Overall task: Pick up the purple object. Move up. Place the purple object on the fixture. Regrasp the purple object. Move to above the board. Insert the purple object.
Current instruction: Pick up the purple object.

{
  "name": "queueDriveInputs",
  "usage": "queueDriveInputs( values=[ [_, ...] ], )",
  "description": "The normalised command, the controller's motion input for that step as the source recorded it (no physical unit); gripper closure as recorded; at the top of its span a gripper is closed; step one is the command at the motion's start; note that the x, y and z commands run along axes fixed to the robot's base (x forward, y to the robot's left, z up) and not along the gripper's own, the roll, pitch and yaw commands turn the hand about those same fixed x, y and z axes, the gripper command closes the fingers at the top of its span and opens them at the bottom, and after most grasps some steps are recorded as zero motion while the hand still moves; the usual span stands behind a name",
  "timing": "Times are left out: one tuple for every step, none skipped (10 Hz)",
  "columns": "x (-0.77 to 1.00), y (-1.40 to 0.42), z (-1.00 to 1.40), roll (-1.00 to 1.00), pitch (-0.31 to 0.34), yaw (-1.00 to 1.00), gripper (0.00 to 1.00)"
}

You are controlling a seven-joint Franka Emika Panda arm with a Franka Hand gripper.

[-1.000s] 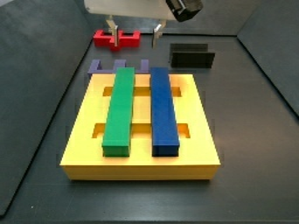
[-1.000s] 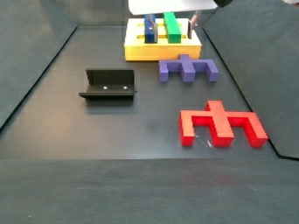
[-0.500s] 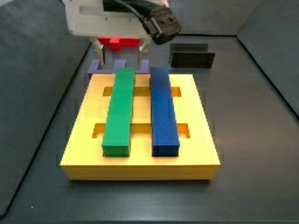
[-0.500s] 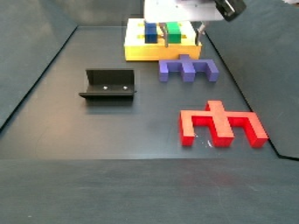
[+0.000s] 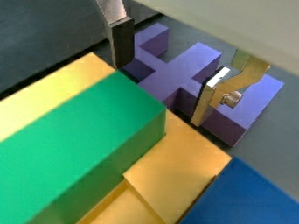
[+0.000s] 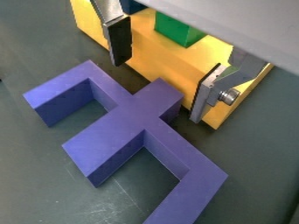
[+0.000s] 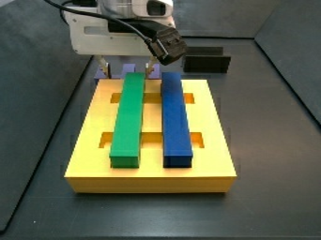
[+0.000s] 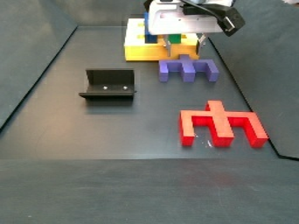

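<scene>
The purple object [image 6: 128, 131] lies flat on the dark floor just beyond the yellow board's [image 7: 150, 150] far end; it also shows in a side view [image 8: 190, 70] and a wrist view [image 5: 187, 77]. My gripper [image 6: 163, 74] hangs low over it, open, its fingers [image 6: 117, 42] standing either side of the piece's middle arm with gaps showing. In a side view the gripper [image 8: 181, 52] sits between board and purple object. The fixture [image 8: 107, 85] stands apart, empty. A green bar [image 7: 126, 117] and a blue bar [image 7: 175, 117] lie along the board.
A red comb-shaped block [image 8: 219, 124] lies on the floor beyond the purple piece, away from the board. The board's edge [image 6: 163, 54] is very close to the fingers. Dark walls enclose the floor.
The gripper has come down from high above to just over the purple object, its fingers now straddling the middle arm. The purple piece, red block and fixture have not moved.
</scene>
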Motion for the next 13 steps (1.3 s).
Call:
queueDriveInputs(
  values=[
    [0.02,0.0,-0.28,0.36,0.0,0.02,0.0],
    [0.0,0.0,-0.17,0.35,0.0,0.0,0.0],
    [0.0,-0.01,-0.15,0.35,0.004,0.0,0.0],
    [0.0,0.0,-0.05,0.29,0.0,0.0,0.0],
    [-0.03,0.0,-0.01,0.19,0.0,0.0,0.0],
    [-0.03,0.0,-0.16,0.14,0.0,0.0,0.0],
    [-0.03,0.01,-0.23,0.13,0.0,0.0,0.0],
    [-0.03,0.01,-0.26,0.12,0.0,0.0,0.0],
    [-0.03,0.02,-0.21,0.08,0.0,0.0,0.0],
    [-0.03,0.01,0.0,0.0,0.0,0.0,0.0],
    [-0.02,0.0,0.0,0.0,-0.001,0.0,0.0],
    [-0.05,0.0,0.08,0.0,-0.007,0.0,0.0],
    [-0.03,0.0,0.01,0.0,-0.016,0.0,0.0]
  ],
)
